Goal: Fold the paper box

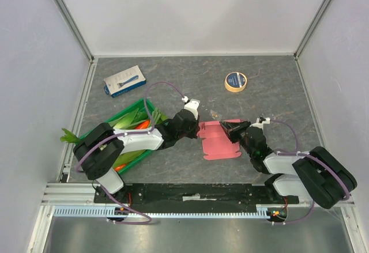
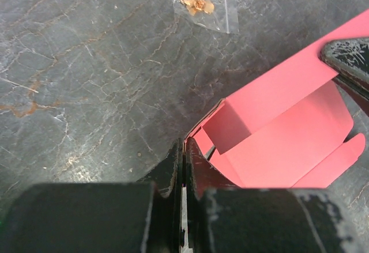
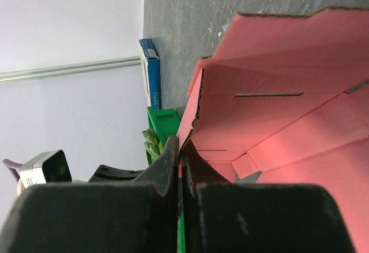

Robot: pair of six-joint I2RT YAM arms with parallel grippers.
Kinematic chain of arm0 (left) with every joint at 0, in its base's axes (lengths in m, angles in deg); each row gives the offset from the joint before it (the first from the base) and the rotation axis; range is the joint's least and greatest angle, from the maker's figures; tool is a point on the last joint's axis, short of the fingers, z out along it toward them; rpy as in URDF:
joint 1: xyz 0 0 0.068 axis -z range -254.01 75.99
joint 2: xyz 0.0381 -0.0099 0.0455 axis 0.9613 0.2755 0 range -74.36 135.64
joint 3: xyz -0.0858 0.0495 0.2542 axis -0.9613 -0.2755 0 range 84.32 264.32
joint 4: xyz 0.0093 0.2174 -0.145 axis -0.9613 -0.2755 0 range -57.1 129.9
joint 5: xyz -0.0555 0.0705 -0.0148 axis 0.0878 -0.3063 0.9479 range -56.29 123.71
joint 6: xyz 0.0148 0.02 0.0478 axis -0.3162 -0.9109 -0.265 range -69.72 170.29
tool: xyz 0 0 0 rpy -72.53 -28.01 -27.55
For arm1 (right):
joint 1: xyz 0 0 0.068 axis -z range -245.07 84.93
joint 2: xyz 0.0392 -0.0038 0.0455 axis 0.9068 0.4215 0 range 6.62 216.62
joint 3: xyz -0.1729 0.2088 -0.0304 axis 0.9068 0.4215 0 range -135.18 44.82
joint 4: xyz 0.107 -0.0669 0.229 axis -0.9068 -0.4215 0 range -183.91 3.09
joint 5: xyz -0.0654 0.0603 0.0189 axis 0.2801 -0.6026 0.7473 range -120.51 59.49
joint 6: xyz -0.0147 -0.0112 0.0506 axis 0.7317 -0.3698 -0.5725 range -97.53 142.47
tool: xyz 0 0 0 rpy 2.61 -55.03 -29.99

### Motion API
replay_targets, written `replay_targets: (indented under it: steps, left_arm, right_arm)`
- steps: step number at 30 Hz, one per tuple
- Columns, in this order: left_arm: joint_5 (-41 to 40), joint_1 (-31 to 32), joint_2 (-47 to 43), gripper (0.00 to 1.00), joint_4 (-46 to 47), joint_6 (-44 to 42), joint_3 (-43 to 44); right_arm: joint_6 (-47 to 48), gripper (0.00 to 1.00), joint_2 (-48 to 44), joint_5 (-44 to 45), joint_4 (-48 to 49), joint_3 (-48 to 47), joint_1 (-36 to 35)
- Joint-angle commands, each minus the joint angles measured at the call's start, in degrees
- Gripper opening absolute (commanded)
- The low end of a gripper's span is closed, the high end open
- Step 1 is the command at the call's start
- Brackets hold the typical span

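The pink paper box point(image 1: 219, 140) lies partly folded on the dark table between my two grippers. My left gripper point(image 1: 198, 127) is shut on the box's left edge; in the left wrist view its jaws point(image 2: 184, 149) pinch a thin flap of the pink card point(image 2: 288, 132). My right gripper point(image 1: 229, 127) is shut on the box's upper right flap; in the right wrist view point(image 3: 181, 149) it pinches the corrugated edge of a raised pink panel point(image 3: 277, 91). The right fingertip point(image 2: 351, 57) shows at the right in the left wrist view.
A green crate of vegetables point(image 1: 130, 129) sits under the left arm. A blue-and-white flat package point(image 1: 124, 81) lies at the back left, a tape roll point(image 1: 235, 82) at the back right. A small clear bag point(image 2: 204, 4) lies on the table beyond the box.
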Motion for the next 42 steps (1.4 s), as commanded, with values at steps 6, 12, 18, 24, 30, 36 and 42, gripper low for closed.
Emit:
replay_targets:
  steps: [6,12,18,24,30,36,42]
  left_arm:
    - [-1.91,-1.32,-2.18,0.02,3.15,5.34,6.53]
    - [-1.21,0.17,-2.0,0.02,16.14,5.1,1.02]
    - [-5.07,3.42,-3.32,0.02,29.33,1.67,-6.46]
    - [-2.09,5.27,-2.26,0.02,29.35,-1.06,-2.44]
    - [-0.86,5.27,-6.48,0.02,25.04,0.43,-0.85]
    - [-1.38,5.19,-7.1,0.02,19.32,-0.36,3.02]
    - [-3.39,5.19,-4.2,0.02,22.66,-3.61,-2.07]
  right_arm:
    - [5.16,0.0,11.92,-1.15,19.93,2.3,-2.48]
    - [3.58,0.0,22.03,-1.15,33.47,2.74,-4.85]
    - [3.67,0.0,26.7,-0.62,38.95,2.82,-6.79]
    - [6.04,0.0,23.45,-1.15,32.72,2.03,-7.49]
    - [7.44,0.0,20.81,-1.68,29.2,3.26,-7.49]
    - [6.22,0.0,22.65,-1.76,32.01,3.53,-7.41]
    - [6.92,0.0,24.06,-2.99,32.36,3.44,-7.41]
